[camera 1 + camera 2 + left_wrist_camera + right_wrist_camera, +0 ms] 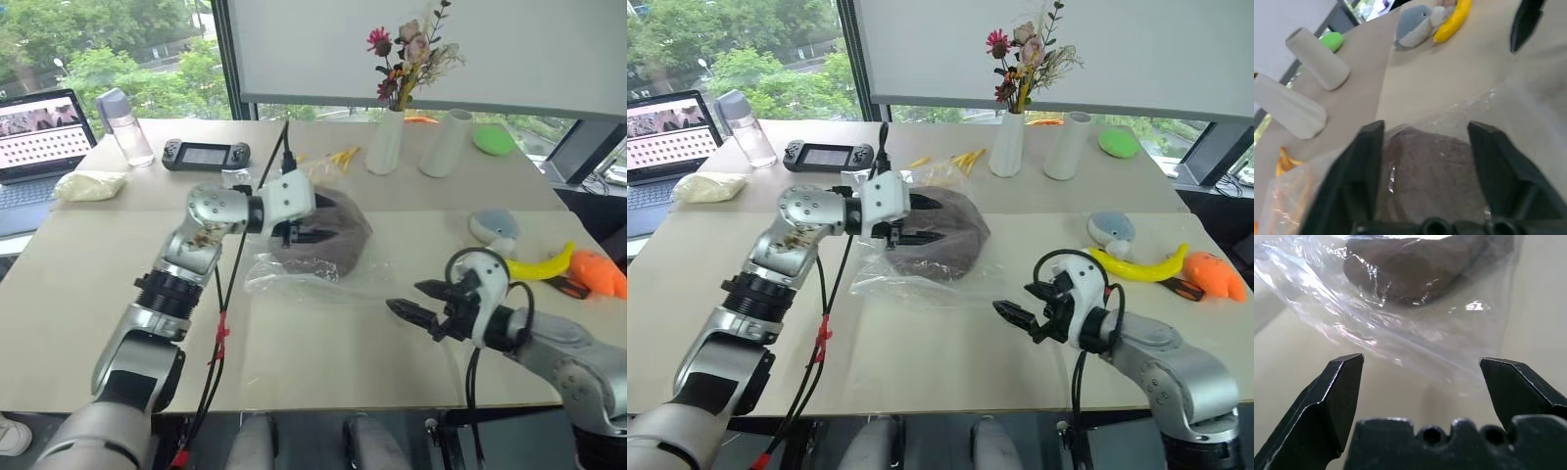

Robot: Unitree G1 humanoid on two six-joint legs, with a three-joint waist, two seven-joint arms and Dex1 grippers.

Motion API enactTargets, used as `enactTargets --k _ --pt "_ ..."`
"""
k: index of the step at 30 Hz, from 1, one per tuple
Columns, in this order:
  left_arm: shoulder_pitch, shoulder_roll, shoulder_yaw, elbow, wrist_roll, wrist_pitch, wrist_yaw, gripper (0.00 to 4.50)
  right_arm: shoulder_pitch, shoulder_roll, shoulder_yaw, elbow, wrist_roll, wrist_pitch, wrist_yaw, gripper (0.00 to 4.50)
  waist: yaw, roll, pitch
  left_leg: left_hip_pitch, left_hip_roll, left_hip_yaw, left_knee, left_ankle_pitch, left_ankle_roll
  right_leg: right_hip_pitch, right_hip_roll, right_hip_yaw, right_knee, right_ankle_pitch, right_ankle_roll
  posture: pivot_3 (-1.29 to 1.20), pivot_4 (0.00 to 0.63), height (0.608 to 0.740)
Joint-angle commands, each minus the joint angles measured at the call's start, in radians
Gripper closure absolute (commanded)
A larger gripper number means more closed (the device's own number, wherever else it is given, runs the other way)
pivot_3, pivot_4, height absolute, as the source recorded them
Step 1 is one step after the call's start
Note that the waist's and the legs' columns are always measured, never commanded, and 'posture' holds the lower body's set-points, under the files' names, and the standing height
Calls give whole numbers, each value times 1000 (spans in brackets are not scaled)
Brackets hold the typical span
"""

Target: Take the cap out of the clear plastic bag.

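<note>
Left gripper (pixel 312 235): fingers spread apart, clamped on nothing, hovering at the cap's top on the side nearer the laptop (pixel 39 132).
Right gripper (pixel 421 302): fingers wide apart, empty, over bare table (pixel 323 362) near the bag's front edge, pointing toward it but apart from it.
Cap (pixel 950 240): dark brown dome, inside the bag, in the middle of the table, in front of the white vase (pixel 385 142).
Bag (pixel 299 279): clear, crinkled, draped over the cap, with a flat flap spreading from the cap toward the robot.
Done: nothing that shows; the cap is not out.
Left: likely pin or lift the plastic with one gripper, find the opening, pull the cap free.
Opening: cannot tell which side it faces.
</note>
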Motion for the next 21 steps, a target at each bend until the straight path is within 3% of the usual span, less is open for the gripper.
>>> enactTargets --k 1,8,10,15,20,21 --pt "60 29 10 -161 -110 39 -110 95 -20 -34 -43 -8 13 -40 29 0 -2 0 0 0 0 0 -1 0 0 0 0 0 0 0 -1 0 150 740" --pt "103 39 -53 -215 -19 -43 -105 31 -29 -32 -18 -4 4 -50 21 0 10 0 0 0 0 0 2 0 0 1 0 0 0 -1 -2 0 150 740" --pt "110 49 -97 -184 83 -182 -76 31 -28 -28 -17 -9 5 -50 16 0 11 0 0 0 0 0 1 0 0 1 0 0 0 -1 -1 0 150 740" --pt "131 44 -146 -123 168 -317 -47 31 -21 -29 -29 -6 -9 -54 -6 0 11 0 0 0 0 0 1 0 0 1 0 0 0 -1 -1 0 150 740" --pt "91 22 -157 -37 247 -372 21 31 -14 -27 -44 -22 0 -49 -22 0 12 0 0 0 0 0 1 0 0 1 0 0 0 -1 -1 0 150 740" --pt "79 12 -154 -17 264 -374 46 283 -10 -26 -46 -26 1 -48 -27 0 12 0 0 0 0 0 1 0 0 1 0 0 0 -1 -1 0 150 740"
